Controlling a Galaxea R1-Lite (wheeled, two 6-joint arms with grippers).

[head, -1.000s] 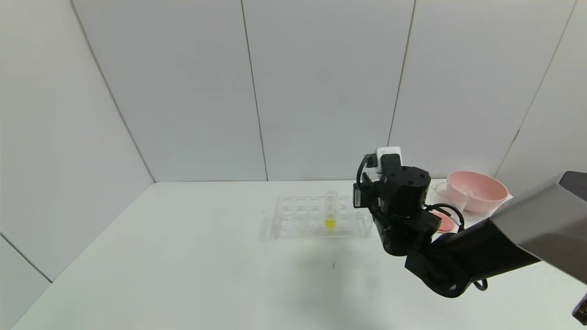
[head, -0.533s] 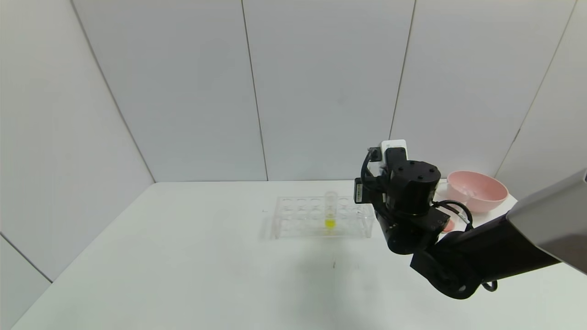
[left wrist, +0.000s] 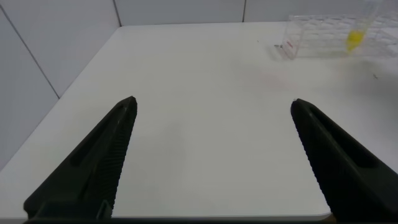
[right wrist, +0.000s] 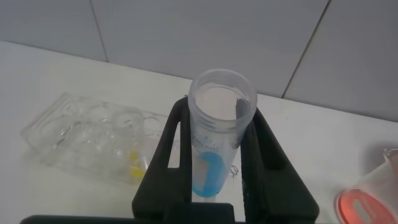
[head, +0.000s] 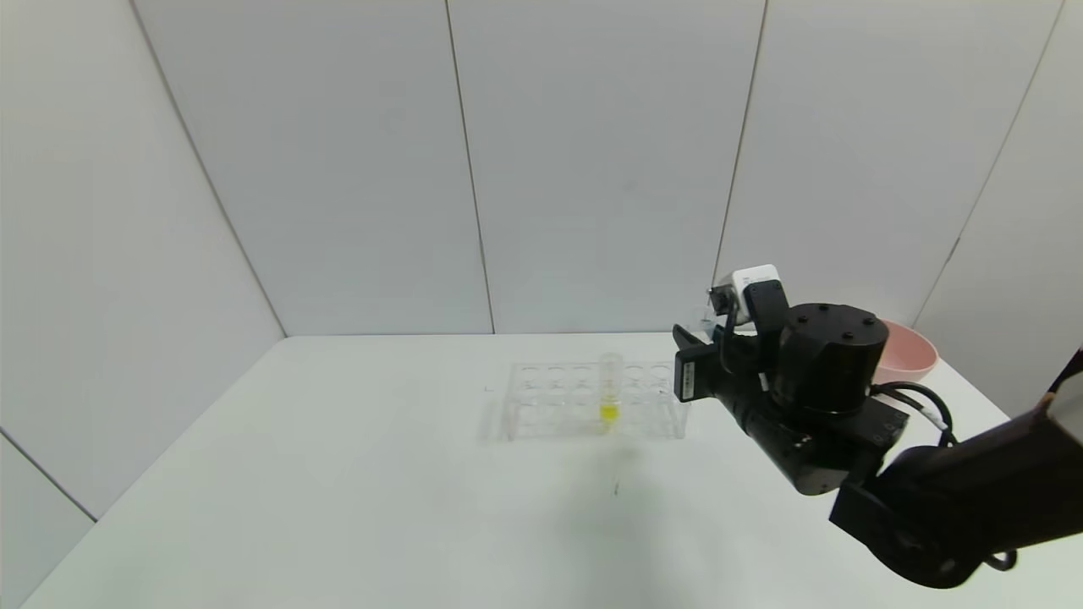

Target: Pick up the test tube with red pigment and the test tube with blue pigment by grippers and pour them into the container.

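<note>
In the right wrist view my right gripper [right wrist: 217, 111] is shut on the test tube with blue pigment [right wrist: 214, 144], held upright with its open mouth up and blue liquid at its bottom. The container [right wrist: 384, 179], a clear beaker with orange-red liquid in it, shows at that view's edge, beside and below the gripper. In the head view the right arm's wrist [head: 825, 359] hangs over the table's right side and hides the jaws and the beaker. The test tube with red pigment is out of view. My left gripper [left wrist: 212, 102] is open over bare table, holding nothing.
A clear tube rack [head: 541, 397] stands mid-table with one tube of yellow liquid [head: 609, 391] in it. A pink bowl [head: 909, 357] sits at the back right, partly behind the right arm. White walls close the table's far sides.
My right arm has shifted a little to the right with the blue tube. It now covers the beaker and part of the pink bowl in the head view.
</note>
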